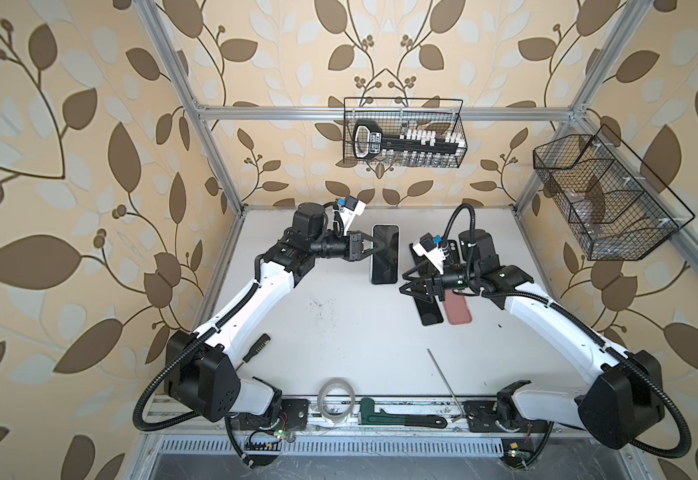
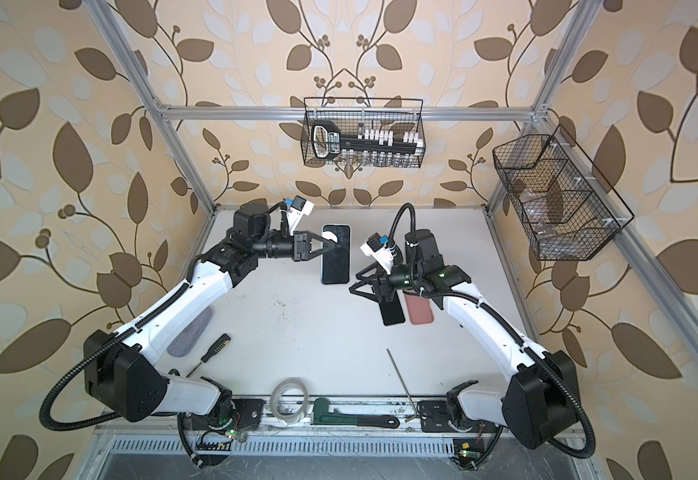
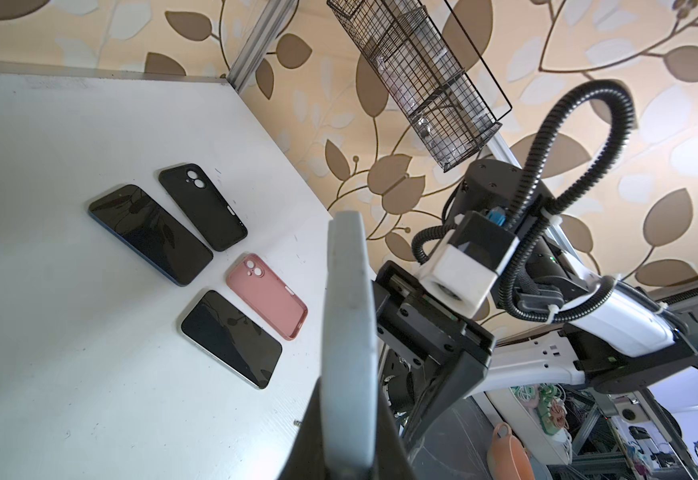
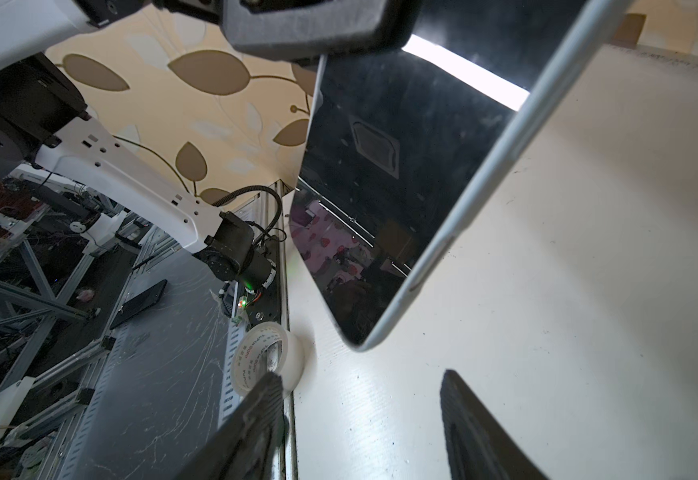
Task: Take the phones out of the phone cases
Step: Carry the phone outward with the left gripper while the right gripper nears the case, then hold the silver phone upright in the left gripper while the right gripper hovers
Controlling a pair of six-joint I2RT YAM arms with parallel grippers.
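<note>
The left gripper point(image 1: 375, 246) is clamped shut on one long edge of the phone point(image 1: 385, 259), at upper centre in both top views. The right gripper point(image 1: 401, 284) hangs just right of it, jaws apart and empty.

My left gripper point(image 1: 374, 246) is clamped on one long edge of the dark-screened, pale-rimmed phone point(image 1: 385, 266). My right gripper point(image 1: 402, 284) sits just off the phone's opposite edge with its jaws apart and nothing between them. Partly under that wrist, a black handset point(image 1: 429, 312) and a pink case point(image 1: 459, 312) lie side by side.
</note>
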